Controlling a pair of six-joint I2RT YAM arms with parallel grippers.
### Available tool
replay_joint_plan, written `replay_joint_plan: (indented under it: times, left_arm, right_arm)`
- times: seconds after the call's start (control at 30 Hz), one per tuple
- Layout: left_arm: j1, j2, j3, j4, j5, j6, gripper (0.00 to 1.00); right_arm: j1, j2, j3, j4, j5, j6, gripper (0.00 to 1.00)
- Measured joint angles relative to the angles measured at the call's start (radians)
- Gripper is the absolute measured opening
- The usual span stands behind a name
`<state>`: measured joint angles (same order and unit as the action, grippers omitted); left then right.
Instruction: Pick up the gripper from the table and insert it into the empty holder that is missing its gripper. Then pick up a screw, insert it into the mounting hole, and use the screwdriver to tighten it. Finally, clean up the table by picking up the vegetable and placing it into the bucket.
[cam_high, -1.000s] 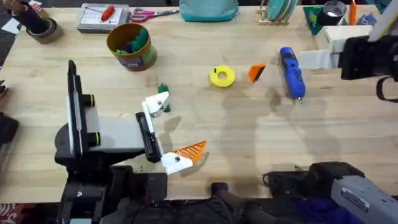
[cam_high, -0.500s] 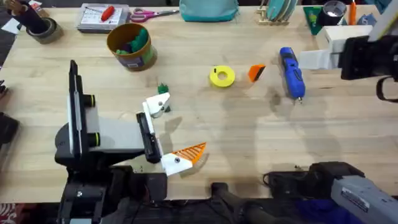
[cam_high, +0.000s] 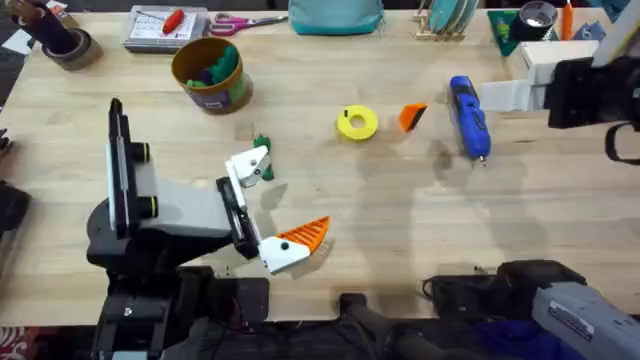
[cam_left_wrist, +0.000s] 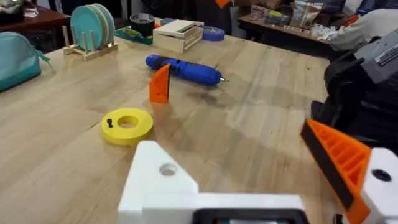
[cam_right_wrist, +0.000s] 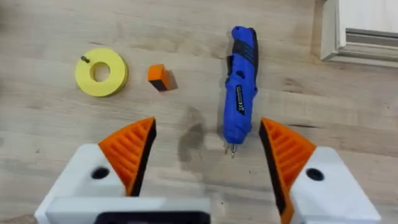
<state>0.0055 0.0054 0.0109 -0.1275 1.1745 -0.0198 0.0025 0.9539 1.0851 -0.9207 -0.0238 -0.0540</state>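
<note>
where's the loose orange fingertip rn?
Overhead: the orange fingertip stands on the table right of centre, between the yellow ring and the blue screwdriver, touching neither.

The pale wooden table top (cam_high: 400, 220) under me showed a smooth, matt grain. My right gripper (cam_right_wrist: 208, 149) carried white plastic finger mounts faced with orange ribbed pads (cam_right_wrist: 134, 146), matt in finish. The bright blue cylindrical screwdriver (cam_right_wrist: 239, 93) looked like smooth, slightly glossy plastic with a thin metal tip. The small orange wedge-shaped fingertip (cam_left_wrist: 160, 84) appeared to be matt plastic. The flat yellow ring (cam_right_wrist: 101, 71) was smooth plastic. On my left gripper (cam_left_wrist: 249, 180), the bare white angular holder (cam_left_wrist: 155, 180) appeared smooth and matt.
</note>
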Motion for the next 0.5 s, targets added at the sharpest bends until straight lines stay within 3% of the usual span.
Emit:
replay_joint_plan:
  times: [0.5]
  left_arm:
    - [0.000,0.000,0.000,0.001,-0.009,-0.002,0.985]
  right_arm:
    - [0.000,0.000,0.000,0.000,0.000,0.000,0.996]
